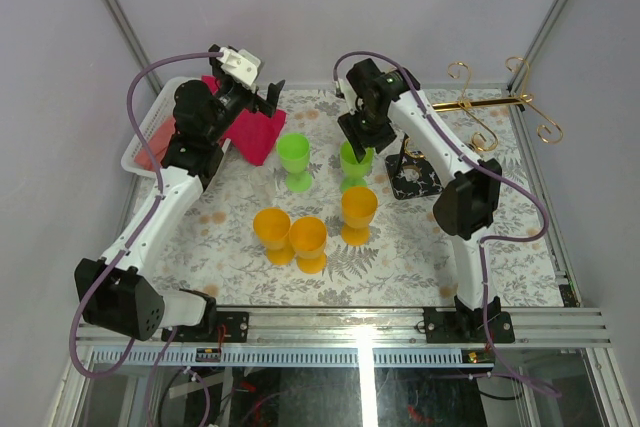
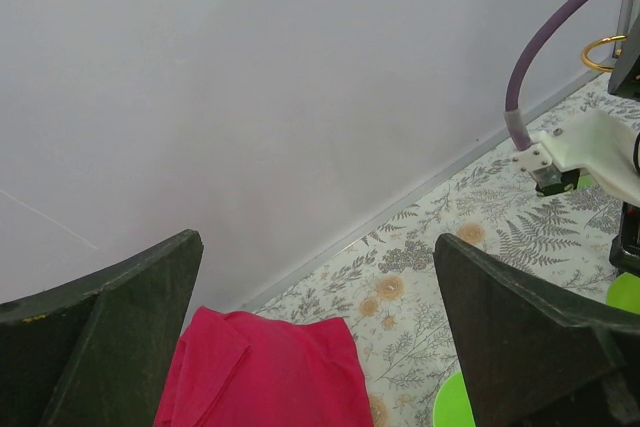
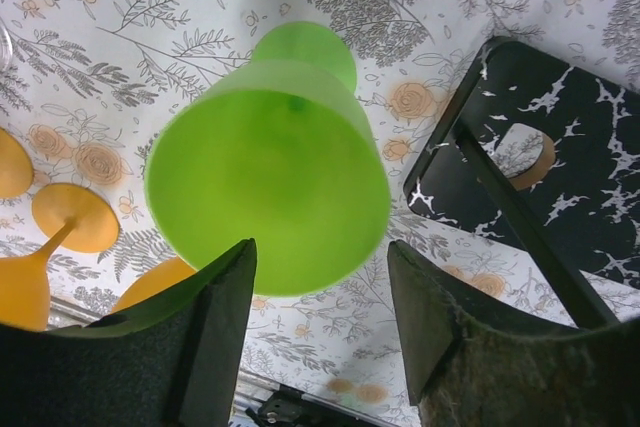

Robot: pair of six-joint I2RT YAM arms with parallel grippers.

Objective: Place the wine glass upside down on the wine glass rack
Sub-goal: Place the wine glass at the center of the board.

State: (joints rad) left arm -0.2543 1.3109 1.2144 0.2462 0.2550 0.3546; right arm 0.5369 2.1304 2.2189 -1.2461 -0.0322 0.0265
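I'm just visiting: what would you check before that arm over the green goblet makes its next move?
1. Right gripper fingers apart: ok.
2. Green plastic goblet upright below them: ok.
3. Fingers touching that goblet: cannot tell.
4. Gold wire rack on its black veined base, arms empty: ok.
5. Left gripper open, off by the red cloth: ok.

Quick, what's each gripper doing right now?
Left gripper: open, empty.
Right gripper: open, at the green wine glass rim; no grip visible.
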